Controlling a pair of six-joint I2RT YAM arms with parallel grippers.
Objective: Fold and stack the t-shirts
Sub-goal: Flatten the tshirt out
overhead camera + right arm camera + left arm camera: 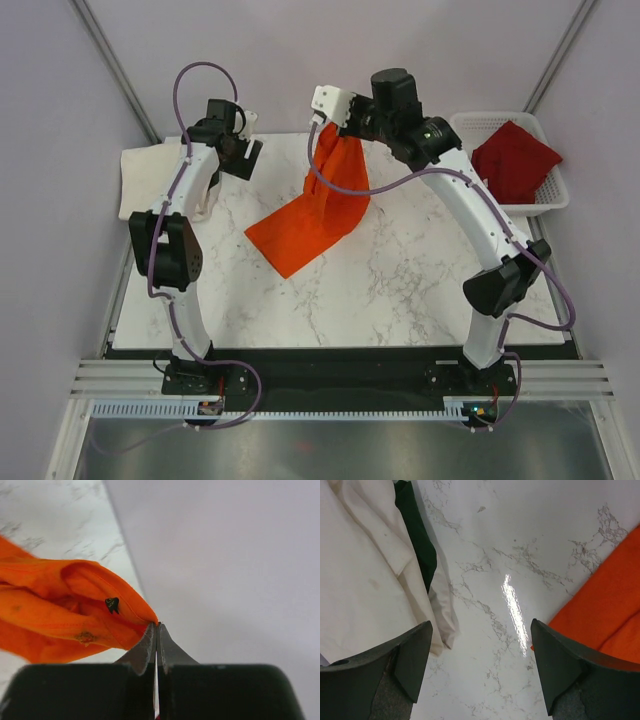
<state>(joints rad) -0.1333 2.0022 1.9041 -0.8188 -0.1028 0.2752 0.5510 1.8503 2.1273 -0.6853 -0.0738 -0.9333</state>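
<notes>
Right gripper (157, 625): I see its jaws pressed together, with a fold of the orange t-shirt (310, 215) pinched at the tips.
Right arm pose: from my overhead feed it reaches across to the far middle of the table (400, 290), with the gripper up above the surface.
Orange t-shirt: its upper part hangs from the right gripper. The lower part trails toward the near left and lies flat on the marble, about mid-table.
Black tag (112, 604): a small dark mark on the orange cloth just beside the pinch. I cannot read it.
Left gripper (481, 630): jaws wide apart with nothing between them, hovering over bare marble.
Left arm pose: it is on the far left of the table, between the cream-white t-shirt (150, 170) and the orange one.
Cream-white t-shirt: lies rumpled at the far left corner, partly over the table edge. In my left wrist feed it is just beside the left finger.
Dark green strip (417, 535): shows beside the cream cloth. I cannot tell what it is.
Dark red t-shirt (515, 160): lies bunched inside the white basket (555, 195).
White basket: sits at the far right corner, well apart from both grippers.
</notes>
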